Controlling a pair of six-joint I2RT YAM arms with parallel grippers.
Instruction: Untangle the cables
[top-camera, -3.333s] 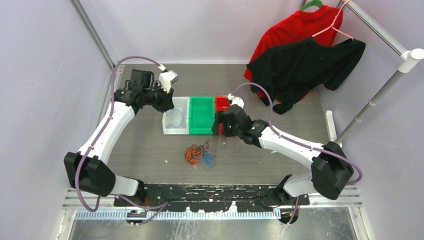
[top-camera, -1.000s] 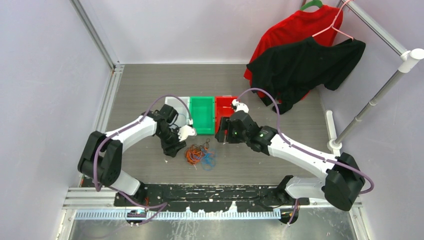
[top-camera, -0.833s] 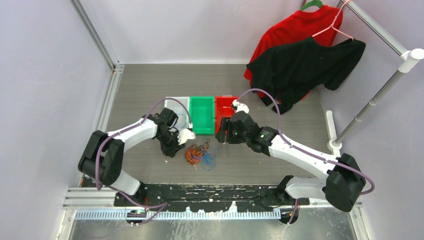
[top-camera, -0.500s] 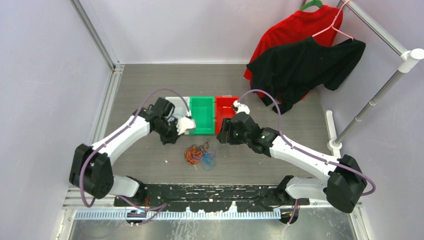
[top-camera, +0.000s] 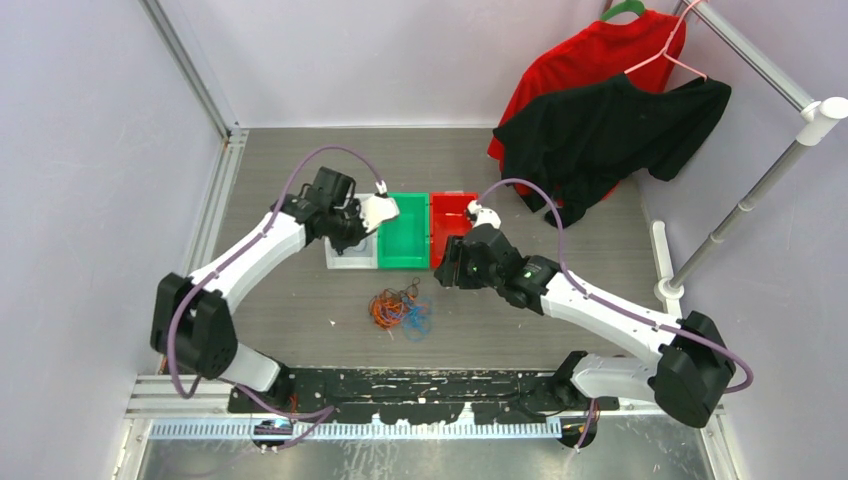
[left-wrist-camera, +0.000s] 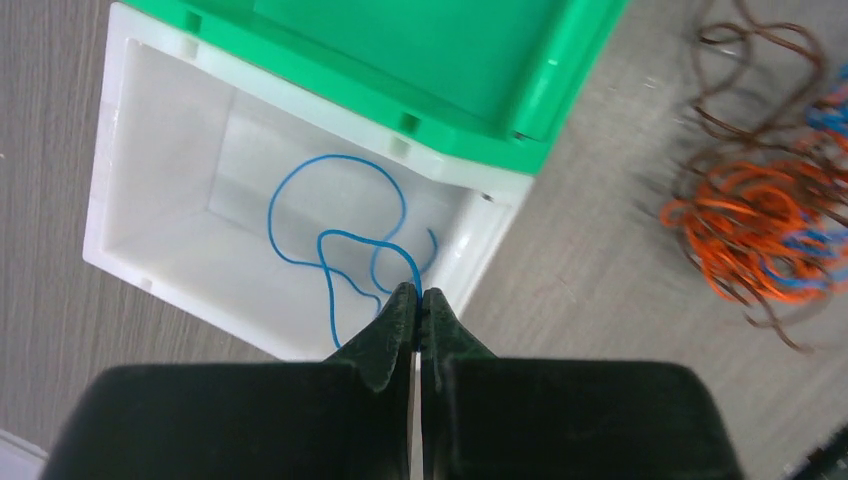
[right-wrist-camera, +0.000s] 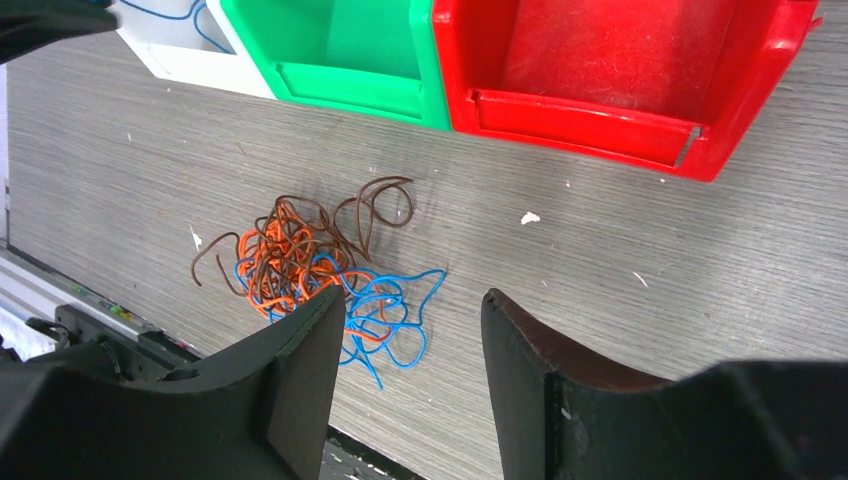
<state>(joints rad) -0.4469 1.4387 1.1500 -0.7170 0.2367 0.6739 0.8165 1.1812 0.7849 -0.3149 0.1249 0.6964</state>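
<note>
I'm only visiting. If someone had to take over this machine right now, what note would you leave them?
Left tool: shut on a thin blue wire, held over the white plastic bin; the wire hangs down into it.
Right tool: open, holding nothing, to the right of the tangled pile of orange, blue and dark brown wires on the grey table.
Done: blue wire is out of the pile and at the white bin.
Left: release it, then pull the pile apart. The green plastic bin and red plastic bin show no wires.
</note>
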